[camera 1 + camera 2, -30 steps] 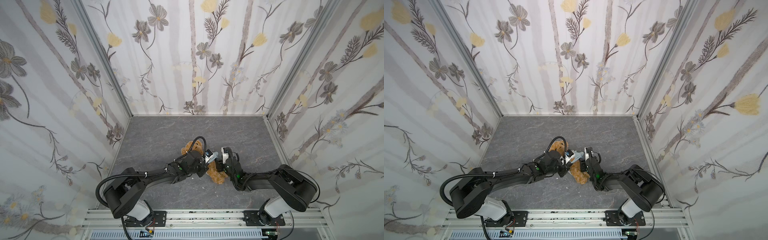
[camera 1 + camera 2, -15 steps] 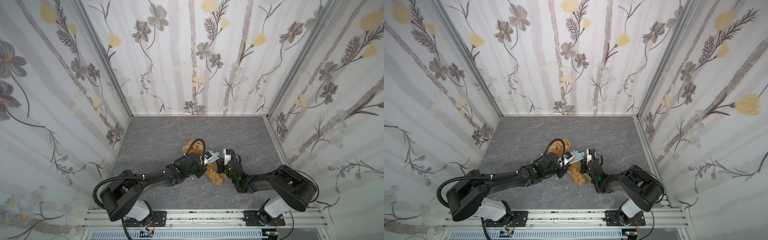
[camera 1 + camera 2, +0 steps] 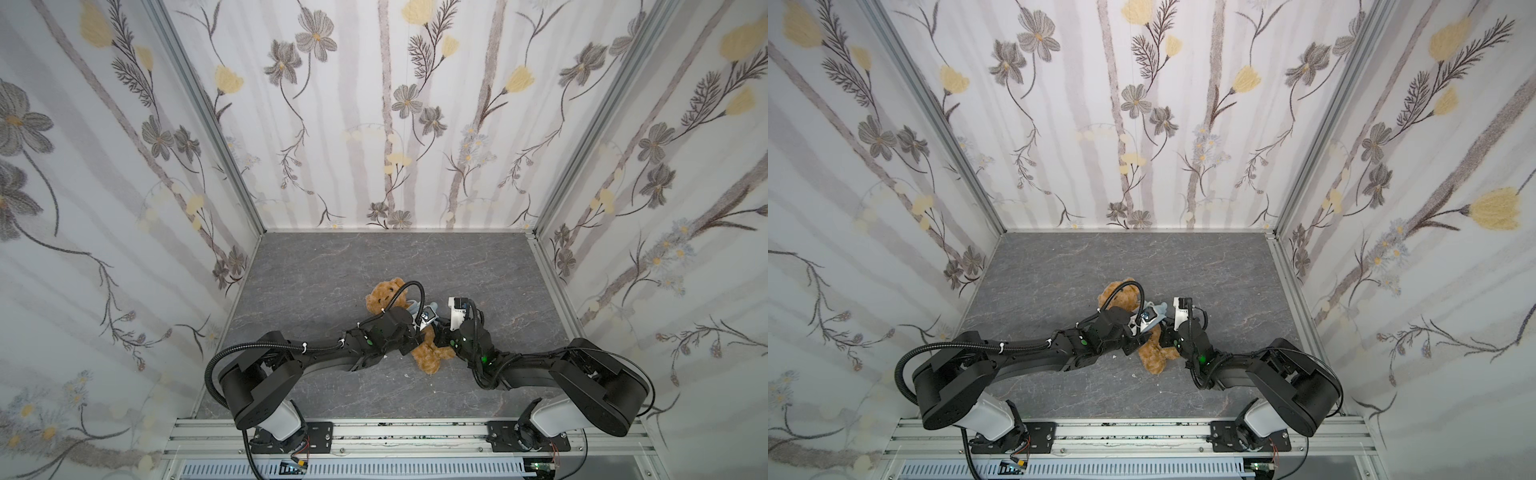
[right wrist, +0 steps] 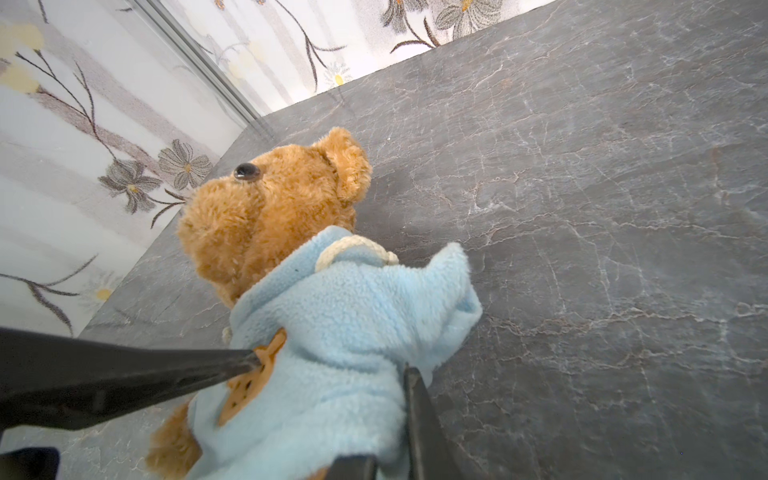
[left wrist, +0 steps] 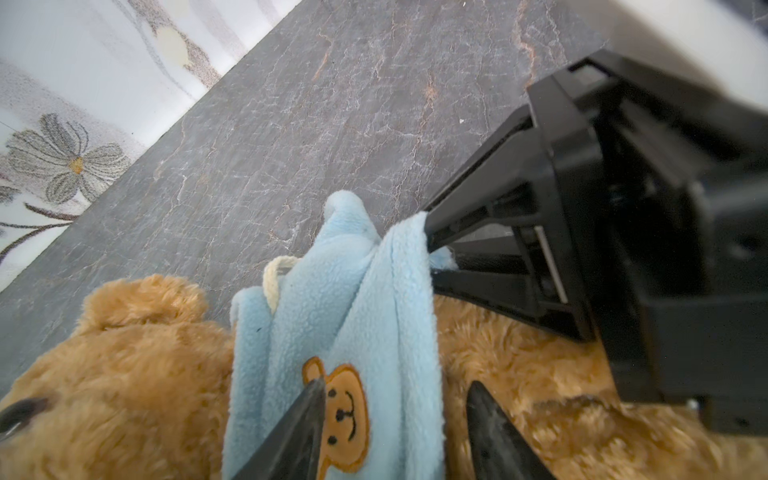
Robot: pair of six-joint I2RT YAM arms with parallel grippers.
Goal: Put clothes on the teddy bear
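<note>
On the grey table (image 3: 332, 266) the teddy bear (image 3: 381, 296) lies between both arms, its head pointing away from the robot and its legs toward it. The light-blue hooded top (image 4: 345, 332) bunches across its chest. The right gripper (image 5: 430, 251) seems clamped on the top's hem. The left gripper (image 5: 399, 424), nearer the chest, straddles the fleece with its jaws parted.

You had the teddy bear (image 3: 384, 297) lying near the middle of the table (image 3: 332, 266), head toward 11 o'clock and legs toward 5 o'clock in both top views, with the hooded top (image 5: 332, 311) on its chest. Your left gripper (image 5: 397, 386) reached in from the bear's 8 o'clock, over the top. Your right gripper (image 4: 332, 363) sat at its 3 o'clock, on the top's edge.
</note>
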